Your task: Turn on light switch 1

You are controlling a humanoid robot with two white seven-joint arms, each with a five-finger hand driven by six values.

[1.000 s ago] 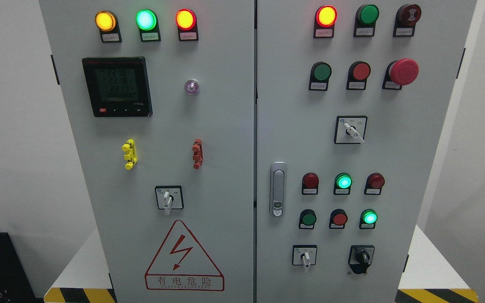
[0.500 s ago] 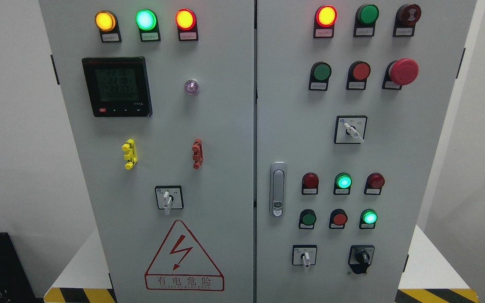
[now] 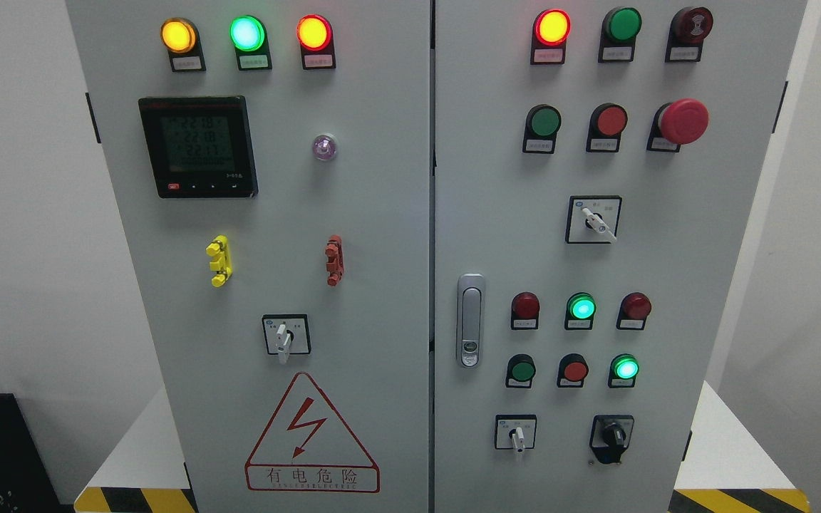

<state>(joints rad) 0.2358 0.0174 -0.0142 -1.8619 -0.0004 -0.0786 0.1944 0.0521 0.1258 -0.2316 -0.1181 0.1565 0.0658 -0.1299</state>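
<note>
Warning triangle (image 3: 311, 433) w/ bolt, reads 有电危险, meter display (image 3: 197, 146) digits blurred, btn labels illegible

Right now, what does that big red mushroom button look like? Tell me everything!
The big red mushroom button has a round, glossy, plastic-looking red cap sticking out from a black base with a small label under it. It sits on the grey right door, last in the second row, beside a flat red button. Nothing touches it.

The cabinet doors (image 3: 382, 214) look like smooth, matt grey painted metal, the door handle (image 3: 470, 320) like shiny brushed metal, the emergency stop button (image 3: 684, 121) and pilot lamps (image 3: 247, 33) like glossy plastic, and the meter (image 3: 198, 147) has a matt black plastic frame.
</note>
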